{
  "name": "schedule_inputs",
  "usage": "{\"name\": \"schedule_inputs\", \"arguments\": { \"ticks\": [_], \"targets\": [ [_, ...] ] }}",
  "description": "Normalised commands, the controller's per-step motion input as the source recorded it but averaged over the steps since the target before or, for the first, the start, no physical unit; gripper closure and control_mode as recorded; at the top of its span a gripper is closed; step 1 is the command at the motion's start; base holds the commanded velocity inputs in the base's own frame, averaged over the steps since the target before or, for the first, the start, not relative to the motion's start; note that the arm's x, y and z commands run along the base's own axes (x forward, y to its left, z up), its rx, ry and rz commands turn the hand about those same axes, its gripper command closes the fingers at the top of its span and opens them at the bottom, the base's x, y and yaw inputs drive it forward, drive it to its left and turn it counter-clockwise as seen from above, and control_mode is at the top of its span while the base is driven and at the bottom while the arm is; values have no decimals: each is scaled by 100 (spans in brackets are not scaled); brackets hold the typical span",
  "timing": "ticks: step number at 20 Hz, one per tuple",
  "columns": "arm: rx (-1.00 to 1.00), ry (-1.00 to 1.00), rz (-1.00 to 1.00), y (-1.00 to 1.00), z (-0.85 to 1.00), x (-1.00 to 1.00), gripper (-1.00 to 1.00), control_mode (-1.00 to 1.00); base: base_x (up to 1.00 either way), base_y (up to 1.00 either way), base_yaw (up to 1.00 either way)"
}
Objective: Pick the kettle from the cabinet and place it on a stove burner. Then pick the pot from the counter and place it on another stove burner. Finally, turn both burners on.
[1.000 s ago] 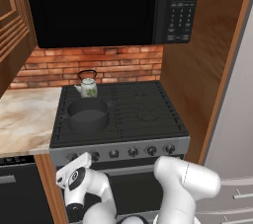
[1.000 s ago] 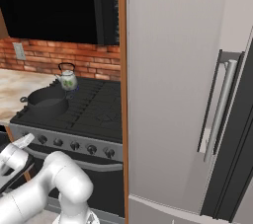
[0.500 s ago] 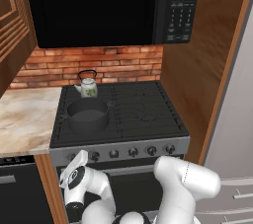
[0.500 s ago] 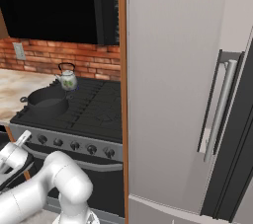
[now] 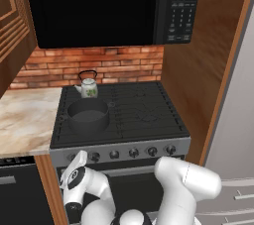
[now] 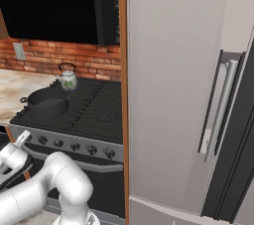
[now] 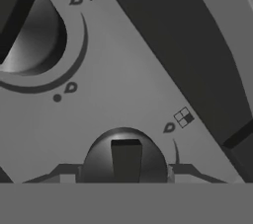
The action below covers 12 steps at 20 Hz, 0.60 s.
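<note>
Hand view puts a stove knob (image 7: 124,161) dead centre between my fingertips, its dark raised grip bar standing upright in that picture, so its long axis runs across the gap my jaws span. My gripper (image 7: 123,176) is partly open, one fingertip on each flank of the knob; whether the pads touch it I cannot tell, and I hold nothing else. A second knob (image 7: 29,30) sits up and to the left in that view, well apart.

From the left base view, the hand is low at the left end of the steel knob front (image 5: 149,150), just below the pot's corner. The pot (image 5: 88,115), dark, wide and lidless, rests on the front left burner. The kettle (image 5: 89,87), whitish with green leaves and a thin black arched handle, stands on the back left burner just behind it. Both vessels look placed; my judgement is the burners remain. Next comes closing on the bar and twisting.
</note>
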Motion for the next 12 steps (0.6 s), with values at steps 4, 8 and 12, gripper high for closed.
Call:
{"name": "schedule_inputs", "arguments": {
  "ticks": [4, 8, 12],
  "targets": [
    [0, 3, 0, 2, -3, 0, -100, -100, 0, 0, 0],
    [0, 1, 0, 9, 0, -12, -100, -100, 0, 0, 0],
    [0, 0, 0, 16, 0, -41, -100, -100, 0, 0, 0]
  ]
}}
